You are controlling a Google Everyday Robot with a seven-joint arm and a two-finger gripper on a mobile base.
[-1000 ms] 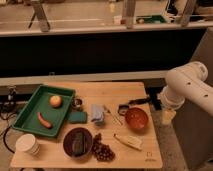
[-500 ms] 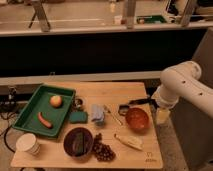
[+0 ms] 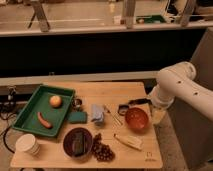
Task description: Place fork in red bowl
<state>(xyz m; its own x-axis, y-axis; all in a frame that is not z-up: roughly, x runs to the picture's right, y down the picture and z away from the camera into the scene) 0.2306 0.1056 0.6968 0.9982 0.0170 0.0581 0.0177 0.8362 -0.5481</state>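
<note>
- Currently the gripper [image 3: 157, 114] hangs off the right edge of the table [image 3: 100, 92], just beside the red bowl [image 3: 136, 120], under the white arm [image 3: 175, 85].
- Its fingers are spread apart and hold nothing.
- The fork [image 3: 114, 116] lies flat on the table, between a blue cloth [image 3: 97, 114] and the red bowl, outside the bowl.
- A black-handled tool [image 3: 134, 103] lies just behind the bowl.
- A cream-yellow oblong thing [image 3: 127, 141] lies in front of it.
- Further left are a dark bowl [image 3: 77, 141], grapes [image 3: 102, 150], a white cup [image 3: 27, 145] and a green tray [image 3: 35, 100].
</note>
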